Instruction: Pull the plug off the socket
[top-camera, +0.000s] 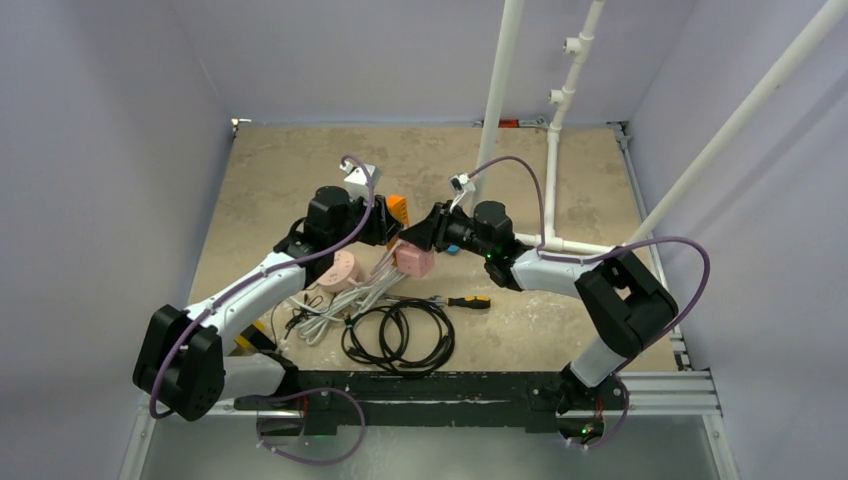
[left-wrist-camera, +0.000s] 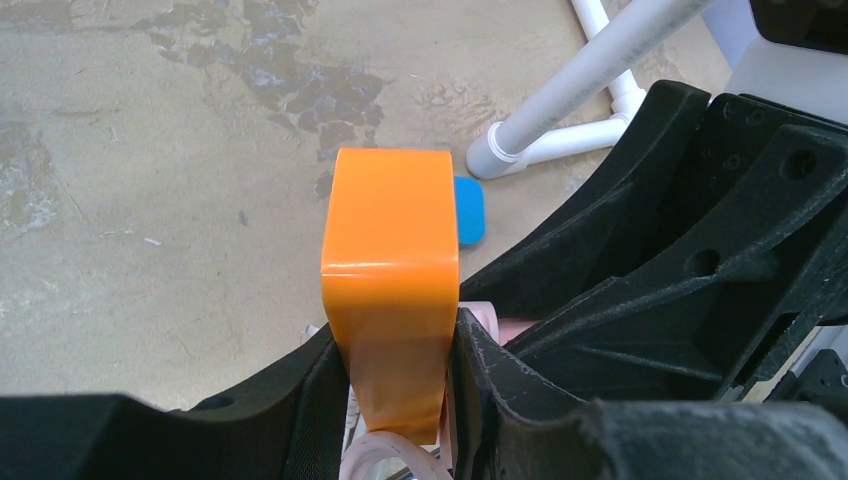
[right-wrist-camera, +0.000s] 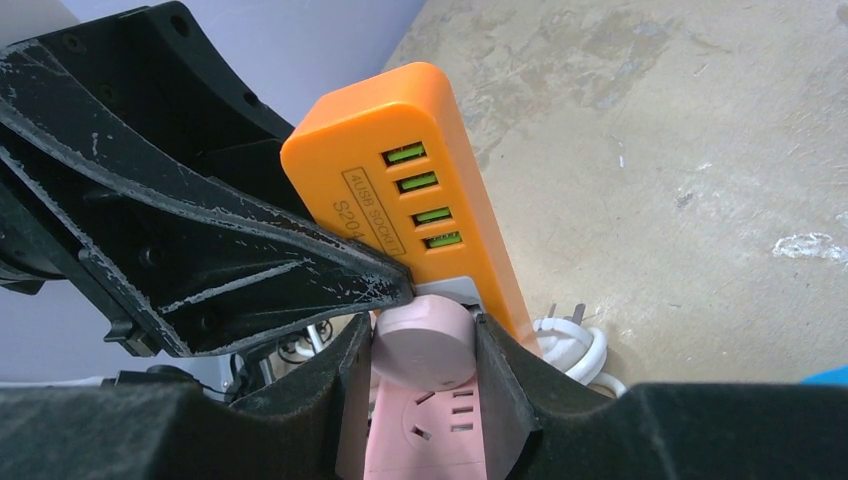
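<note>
Orange is the colour of the socket strip (left-wrist-camera: 390, 250). It stands upright between the two fingers of the left gripper (left-wrist-camera: 397, 375), which are closed tight on its lower sides. At its face, the pink plug is clamped by the right gripper (right-wrist-camera: 425, 372), whose fingers press on the round pink end of the plug from both sides. So both grasps look complete, I think.

The pulling itself is not done. In the right wrist view the grey panel of the strip touches the pink plug, with no gap that I can see, so the plug seems to sit in the socket. What is left is to draw the two parts away from each other, the plug straight out of the strip's face, while the strip is kept firm.

Both things seem lifted a little above the sandy table (top-camera: 290, 170), between the two arms, and the two grippers are nearly touching each other there.
</note>
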